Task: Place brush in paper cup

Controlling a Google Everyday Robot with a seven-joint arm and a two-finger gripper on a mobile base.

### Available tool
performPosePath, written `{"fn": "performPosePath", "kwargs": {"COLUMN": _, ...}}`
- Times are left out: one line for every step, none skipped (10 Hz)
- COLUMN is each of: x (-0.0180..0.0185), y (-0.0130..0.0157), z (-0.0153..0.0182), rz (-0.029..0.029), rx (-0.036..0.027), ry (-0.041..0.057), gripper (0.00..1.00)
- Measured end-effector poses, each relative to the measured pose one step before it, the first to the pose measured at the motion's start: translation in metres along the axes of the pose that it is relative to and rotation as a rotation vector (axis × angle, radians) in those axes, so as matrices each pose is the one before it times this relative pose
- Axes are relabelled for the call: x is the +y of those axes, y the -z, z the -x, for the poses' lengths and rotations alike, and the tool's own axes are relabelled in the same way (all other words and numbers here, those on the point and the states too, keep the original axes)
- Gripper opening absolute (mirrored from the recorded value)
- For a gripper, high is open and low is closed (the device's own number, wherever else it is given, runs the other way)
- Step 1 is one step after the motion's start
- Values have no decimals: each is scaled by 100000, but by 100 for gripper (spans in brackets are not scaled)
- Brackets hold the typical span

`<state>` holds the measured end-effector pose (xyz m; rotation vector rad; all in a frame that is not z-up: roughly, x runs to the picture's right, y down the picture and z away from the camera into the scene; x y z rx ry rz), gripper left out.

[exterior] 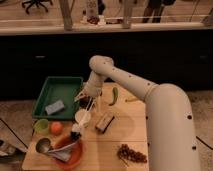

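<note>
Dim warm light, soft blur; end effector (86, 103) over table.

The gripper (87, 101) hangs just above the paper cup (82, 118), a small white round cup standing upright on the tabletop (125, 135). The brush (81, 122), thin and pale-handled, slants down from the gripper across the cup, dark tip lowest.
</note>
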<state>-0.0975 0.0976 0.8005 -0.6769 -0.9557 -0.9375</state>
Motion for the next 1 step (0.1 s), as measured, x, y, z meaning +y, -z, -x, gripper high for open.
{"fn": "performPosePath", "kwargs": {"x": 0, "y": 1, "z": 1, "rz": 3, "rx": 1, "ry": 6, "gripper": 80}}
